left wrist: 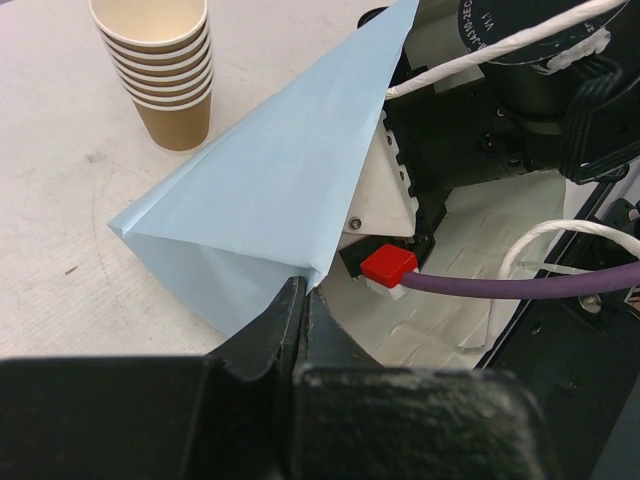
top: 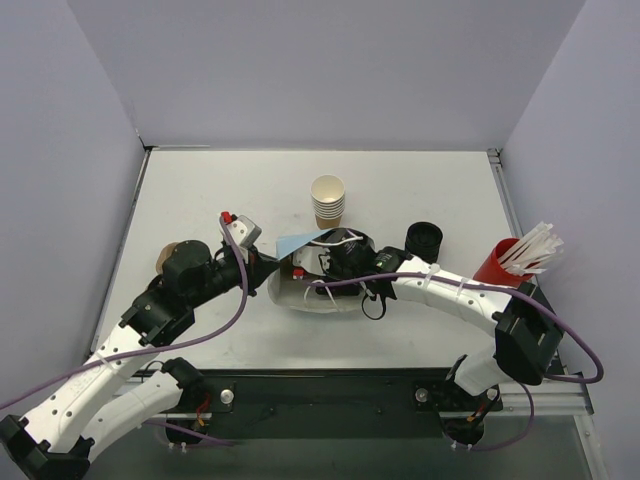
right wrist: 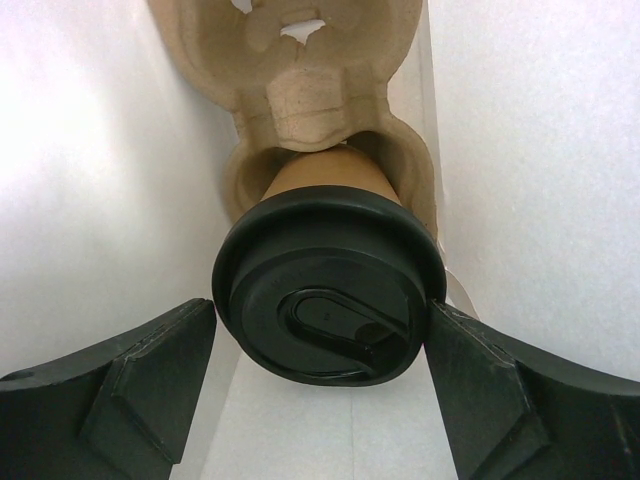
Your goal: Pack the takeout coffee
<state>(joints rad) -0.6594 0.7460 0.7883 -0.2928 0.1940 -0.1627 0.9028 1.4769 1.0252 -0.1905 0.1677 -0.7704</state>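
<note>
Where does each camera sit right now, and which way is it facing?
Top external: above and behind the bases, looking down on the table; left arm and right arm meet at the light-blue bag.
Left wrist: high beside the bag, facing the stack of tan cups; left tool pinches the bag's edge.
Right wrist: inside the bag, facing the takeout coffee in a pulp carrier; right tool straddles the lid.
Shared: top and left wrist both show bag and that stack.

- takeout coffee (right wrist: 330, 300): tan paper cup, smooth black plastic lid with a dull sheen
- cup carrier (right wrist: 300, 100): rough, matt moulded pulp
- bag (left wrist: 270, 190): pale blue matt paper, smooth, white inside
- stack of cups (left wrist: 165, 80): tan paper, white-lined
</note>
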